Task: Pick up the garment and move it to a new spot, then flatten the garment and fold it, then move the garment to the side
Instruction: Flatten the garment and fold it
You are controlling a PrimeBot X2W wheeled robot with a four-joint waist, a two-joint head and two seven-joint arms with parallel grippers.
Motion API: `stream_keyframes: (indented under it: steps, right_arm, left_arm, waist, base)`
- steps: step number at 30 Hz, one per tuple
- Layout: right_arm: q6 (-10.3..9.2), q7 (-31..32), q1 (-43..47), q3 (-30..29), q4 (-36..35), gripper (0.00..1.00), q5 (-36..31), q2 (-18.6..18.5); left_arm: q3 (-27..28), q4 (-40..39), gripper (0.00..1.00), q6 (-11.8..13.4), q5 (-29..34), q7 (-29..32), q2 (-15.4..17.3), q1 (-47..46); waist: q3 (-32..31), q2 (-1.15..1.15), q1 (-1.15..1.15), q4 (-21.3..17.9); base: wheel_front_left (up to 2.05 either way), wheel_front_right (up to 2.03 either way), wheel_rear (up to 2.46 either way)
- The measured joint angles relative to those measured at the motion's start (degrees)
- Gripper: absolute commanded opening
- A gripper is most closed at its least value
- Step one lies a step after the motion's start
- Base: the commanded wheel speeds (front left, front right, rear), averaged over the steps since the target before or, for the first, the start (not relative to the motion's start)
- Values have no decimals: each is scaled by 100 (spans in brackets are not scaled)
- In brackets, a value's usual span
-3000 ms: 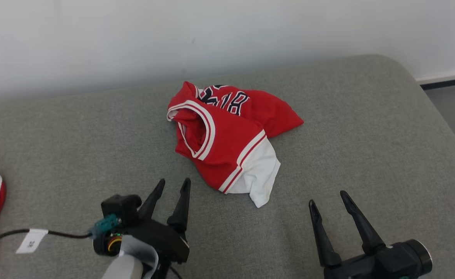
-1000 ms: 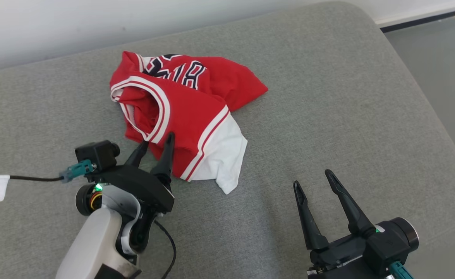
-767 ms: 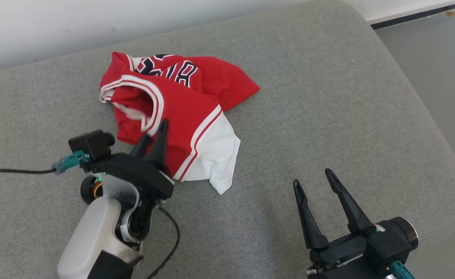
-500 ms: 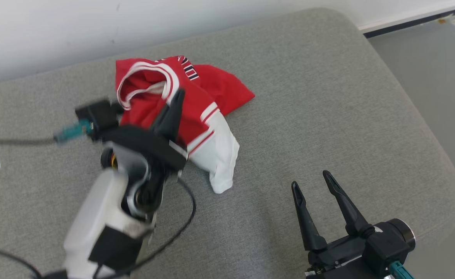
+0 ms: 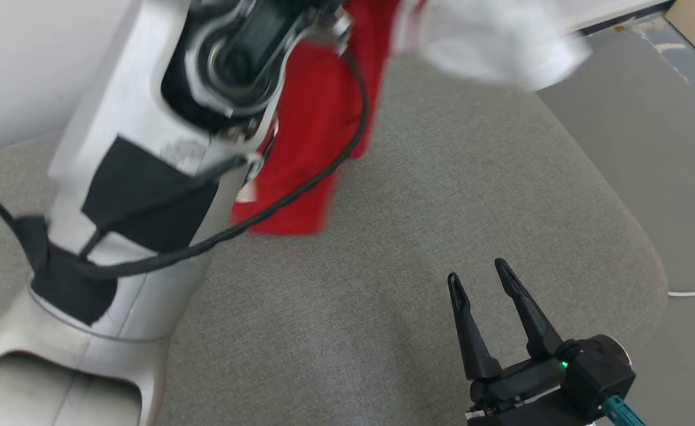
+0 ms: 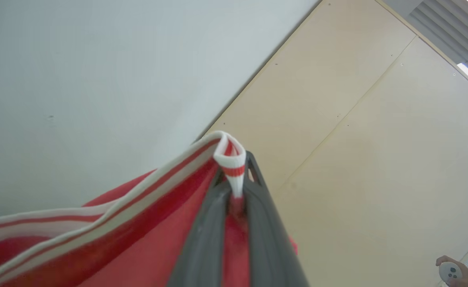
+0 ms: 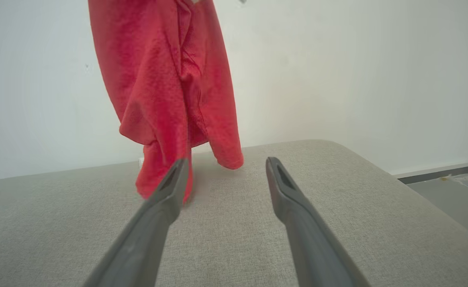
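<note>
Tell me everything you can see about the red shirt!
The red shirt looks like soft knit cloth, with a white-and-red striped trim and a white part that is blurred in the head view. It hangs in loose folds from the left gripper, whose dark fingers are shut on a fold of that trim. Its lowest end dangles close to the grey cushion; whether it touches cannot be told.

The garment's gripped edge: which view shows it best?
The left wrist view: there the garment has its striped trim pinched between the shut jaws. The right wrist view shows its red body hanging over the cushion; the head view shows it blurred behind the left arm.
</note>
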Motion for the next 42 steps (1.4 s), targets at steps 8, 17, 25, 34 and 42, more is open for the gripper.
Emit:
stream_keyframes:
  steps: [8, 17, 25, 34, 42]
  right_arm:
    - [0, 0, -4, -121, -23, 100, 13, 2]
    - [0, 0, 37, -276, -7, 100, -145, 3]
    - [0, 0, 160, -342, 62, 100, -355, 4]
    - [0, -1, 181, -318, 108, 100, -595, 8]
    - [0, 0, 167, -234, 176, 100, -697, 7]
  left_arm:
    - [24, 292, 0, -89, -42, -353, 433, 432]
    - [339, -51, 0, 5, -526, -49, 1436, 2709]
    - [857, -754, 0, 34, -872, -277, 2228, 4814]
    - [964, -454, 0, -167, -516, -654, 2570, 5148]
    - [676, 558, 15, -459, 231, -866, 2806, 4396]
  waist:
    - [22, 0, 0, 135]
    - [7, 0, 1, 485]
    - [-104, 0, 1, 868]
    - [-247, 0, 0, 1347]
    - [-301, 1, 0, 1599]
  base:
    - [0, 0, 0]
    - [0, 0, 0]
    - [0, 0, 0]
    - [0, 0, 0]
    - [0, 0, 0]
